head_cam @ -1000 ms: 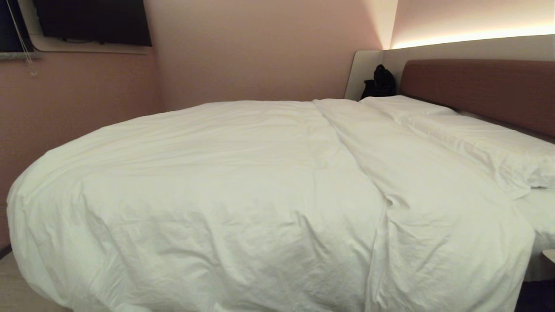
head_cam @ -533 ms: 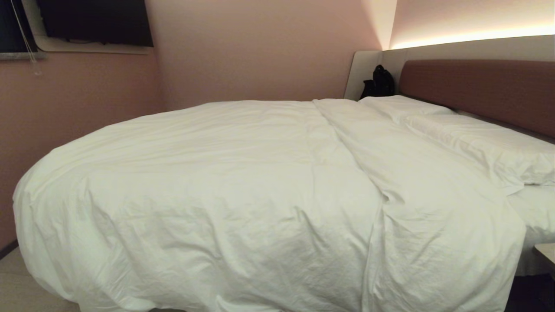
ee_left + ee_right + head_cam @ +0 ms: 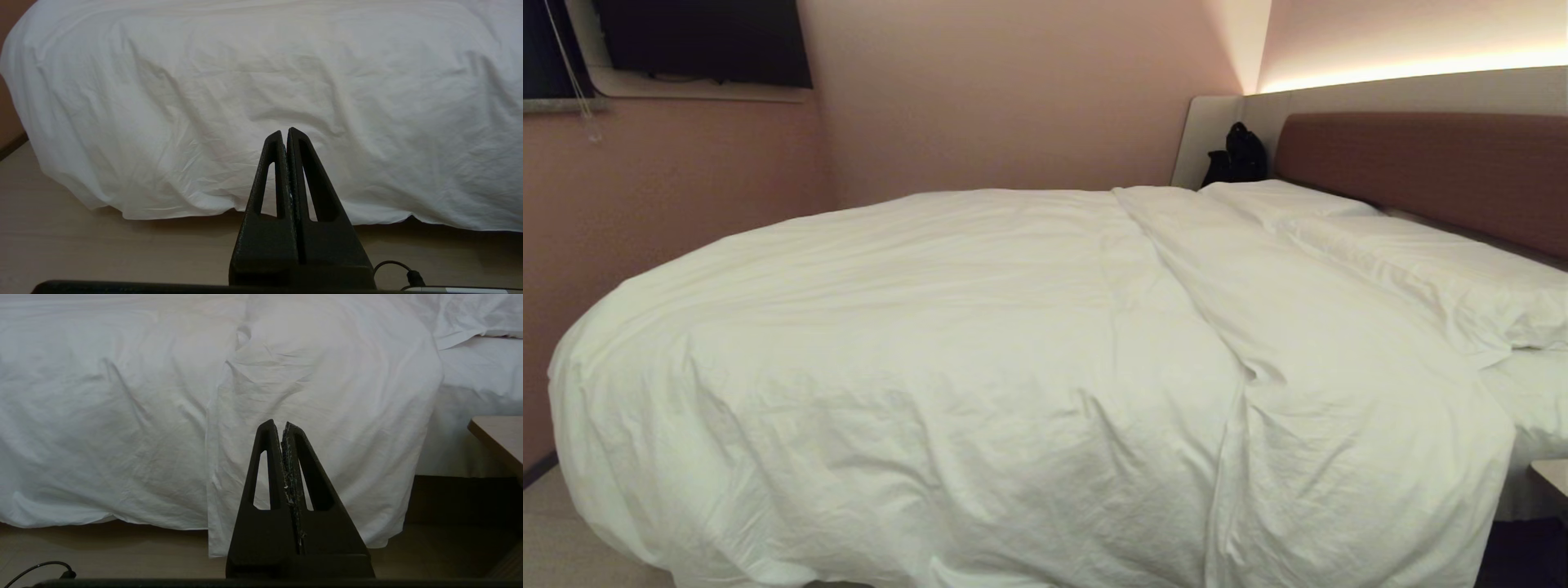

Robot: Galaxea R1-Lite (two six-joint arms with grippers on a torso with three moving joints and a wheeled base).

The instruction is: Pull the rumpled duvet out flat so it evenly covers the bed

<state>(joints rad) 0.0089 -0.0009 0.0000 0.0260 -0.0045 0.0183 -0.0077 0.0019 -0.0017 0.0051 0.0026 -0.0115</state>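
**Q:** Where does the duvet lie now?

**Me:** The duvet (image 3: 980,359) is spread across most of the bed (image 3: 1531,408), draping over the near side almost to the floor. A band folded back near the head end (image 3: 1307,327) runs across it, leaving a strip of mattress sheet (image 3: 1535,396) bare below the pillows (image 3: 1437,269).

**Q:** What has just changed?

**Me:** Only my viewpoint. A second ago the bed looked slightly larger; over the last half second it holds steady. The cloth itself has not moved, so I judge that I am still positioning and the pulling is not yet begun.

**Q:** And your claws?

**Me:** My left gripper (image 3: 284,132) is clenched on nothing and points at the duvet's hanging side, apart from it. My right gripper (image 3: 278,426) is likewise pinched shut and empty, facing the hanging edge of the folded band.

**Q:** The surface and the room?

**Me:** Soft creases everywhere, and the hem sags unevenly above the pale wooden floor (image 3: 102,249). A brown padded headboard (image 3: 1421,167) stands on the right, with a dark bag (image 3: 1237,155) in the corner beside it, a pink wall (image 3: 1013,98) beyond, and a wooden bedside table's corner (image 3: 498,437) near my right arm.
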